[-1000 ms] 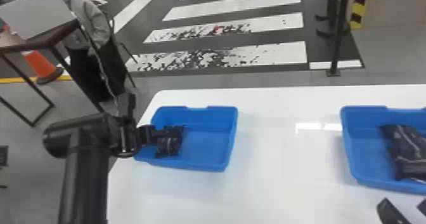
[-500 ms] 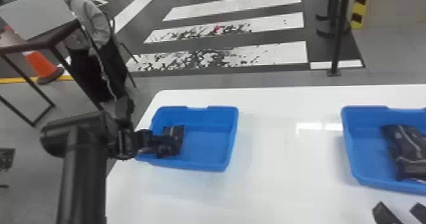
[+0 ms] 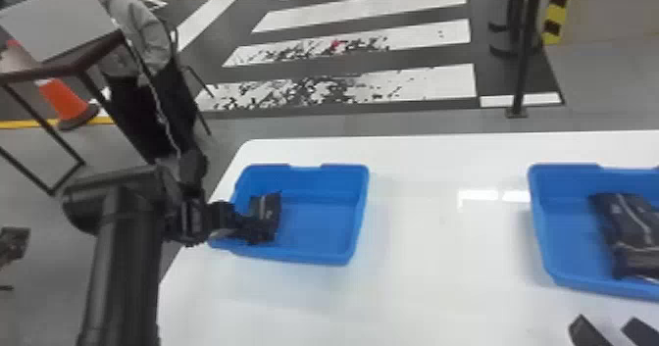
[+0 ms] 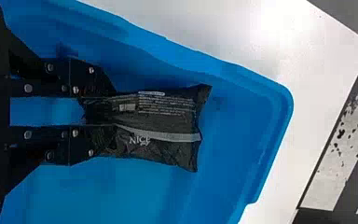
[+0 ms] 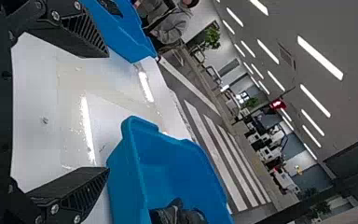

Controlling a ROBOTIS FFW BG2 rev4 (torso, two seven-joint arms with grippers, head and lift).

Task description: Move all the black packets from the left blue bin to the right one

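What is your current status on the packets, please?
Left tool closed on black packet, left blue bin. Right tool open, empty. No obstruction seen.

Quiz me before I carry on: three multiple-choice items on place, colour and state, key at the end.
1. Where is the left gripper?
A) Mid-table
B) At a black packet in the left bin
C) Beyond the table

2. Bin colour?
A) Blue
B) Red
C) Green

3. The right gripper is:
A) Shut
B) Clamping a packet
C) Open

1 B: the left wrist view shows the packet there.
2 A: the head view shows both blue.
3 C: its fingers stand wide apart.
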